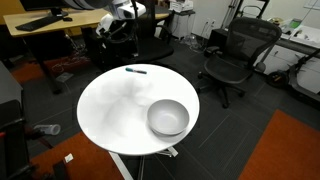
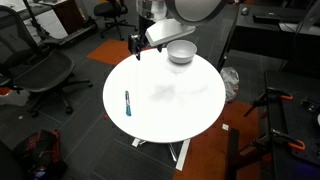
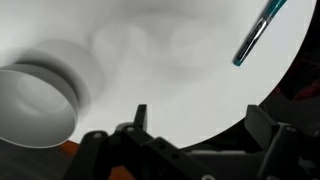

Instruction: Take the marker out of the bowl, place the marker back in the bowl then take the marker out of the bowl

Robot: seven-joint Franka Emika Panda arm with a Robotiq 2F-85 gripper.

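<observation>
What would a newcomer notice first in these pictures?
The round white table dominates the scene, with the plain white bowl standing empty near one edge. The marker lies flat on the table close to another part of the rim, well apart from the bowl. The gripper hangs open above the table, holding nothing.

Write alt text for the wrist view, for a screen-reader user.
An open, empty pincer hangs over a round white table. The dark-and-teal marker lies on the table at upper right, outside the white bowl. The bowl sits at the left edge, partly cut off by the frame.
</observation>
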